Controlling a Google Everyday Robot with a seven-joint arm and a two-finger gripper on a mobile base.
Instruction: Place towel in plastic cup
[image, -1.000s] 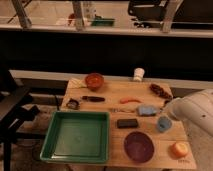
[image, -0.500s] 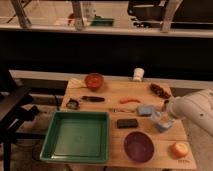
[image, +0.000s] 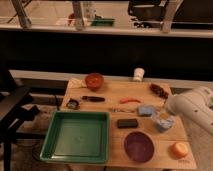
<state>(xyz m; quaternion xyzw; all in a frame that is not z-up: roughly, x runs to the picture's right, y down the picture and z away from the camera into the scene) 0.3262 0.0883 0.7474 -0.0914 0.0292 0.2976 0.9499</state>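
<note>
One wooden table (image: 95, 91) stands in a dim room, with a dark wall behind it and a bright strip of window frames running above. A black chair (image: 12, 107) sits at the table's left side.

On the table lie one green tray (image: 50, 145), one purple plate (image: 138, 147), one orange bowl (image: 94, 80), one white cup (image: 138, 74), one black block (image: 127, 123), one orange fruit (image: 179, 149), one red pepper (image: 131, 100), one dark-handled tool (image: 93, 98), one small dark item (image: 73, 104), one brown cluster (image: 159, 90) near the far right corner, and one pale cloth (image: 75, 83) beside the bowl.

The towel (image: 145, 109), light blue, lies on the table between the pepper and the block. The blue cup (image: 163, 123) stands just right of it, close to the arm's end.

The white arm (image: 192, 107) reaches in from the right. Its gripper (image: 161, 118) sits just above the blue cup; the fingers are apart; whether they are moving cannot be told.

Compared with half a second ago, the arm has drawn slightly to the right, and the towel now shows clear of it, lying flat on the wood.
</note>
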